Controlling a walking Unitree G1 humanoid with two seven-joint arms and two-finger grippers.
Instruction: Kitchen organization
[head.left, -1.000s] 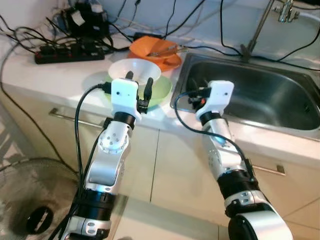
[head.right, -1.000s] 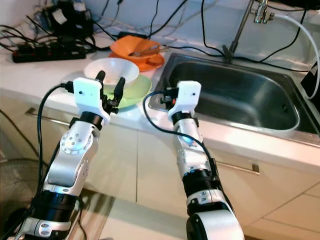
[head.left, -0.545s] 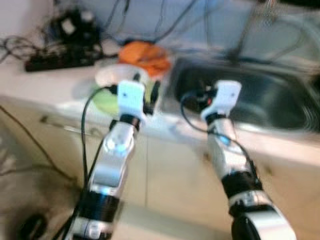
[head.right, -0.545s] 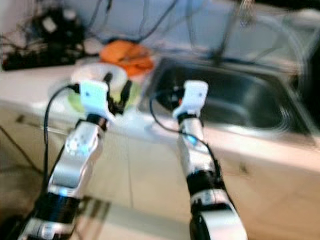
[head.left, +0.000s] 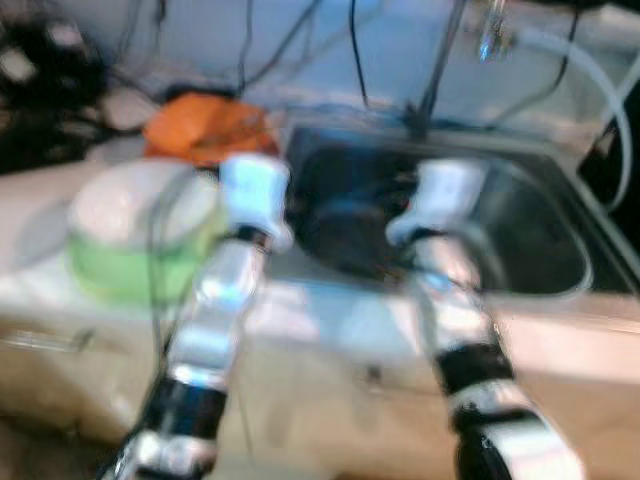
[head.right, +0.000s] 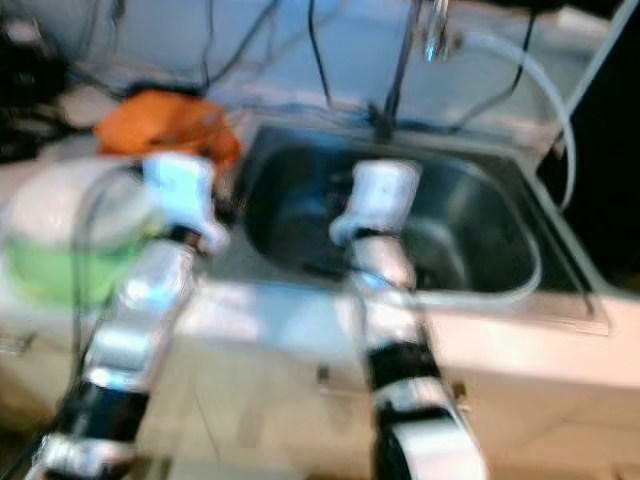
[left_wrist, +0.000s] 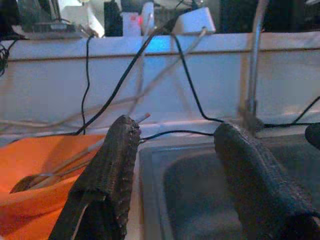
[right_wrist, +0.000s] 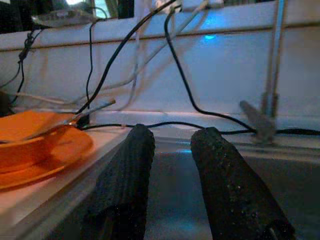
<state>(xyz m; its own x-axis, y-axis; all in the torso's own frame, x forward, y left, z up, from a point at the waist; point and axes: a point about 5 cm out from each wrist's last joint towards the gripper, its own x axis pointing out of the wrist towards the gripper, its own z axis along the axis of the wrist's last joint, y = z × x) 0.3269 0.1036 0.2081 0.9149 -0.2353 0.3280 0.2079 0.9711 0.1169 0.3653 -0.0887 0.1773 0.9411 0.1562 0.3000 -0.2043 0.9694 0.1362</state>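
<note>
The head views are blurred. A white bowl (head.left: 140, 205) sits in a green bowl (head.left: 130, 268) on the counter at the left. Behind it stands an orange bowl (head.left: 205, 125) on an orange plate (right_wrist: 45, 160), with thin utensils (left_wrist: 75, 160) in it. My left gripper (left_wrist: 175, 165) is open and holds nothing; it hovers at the left rim of the steel sink (head.left: 530, 235), right of the bowls. Over the sink's left part, my right gripper (right_wrist: 172, 165) is open by a narrow gap with nothing in it.
A faucet (head.left: 440, 60) rises behind the sink and a white hose (head.left: 590, 75) curves over its right side. Black cables (left_wrist: 115, 90) run along the white back wall. Dark electrical gear (head.left: 30, 60) sits at the counter's back left. Cabinet fronts lie below the counter edge.
The whole picture has shifted and blurred, so the camera has moved right and nearer to the sink. My left gripper has gone from the white bowl to the sink's left rim.
</note>
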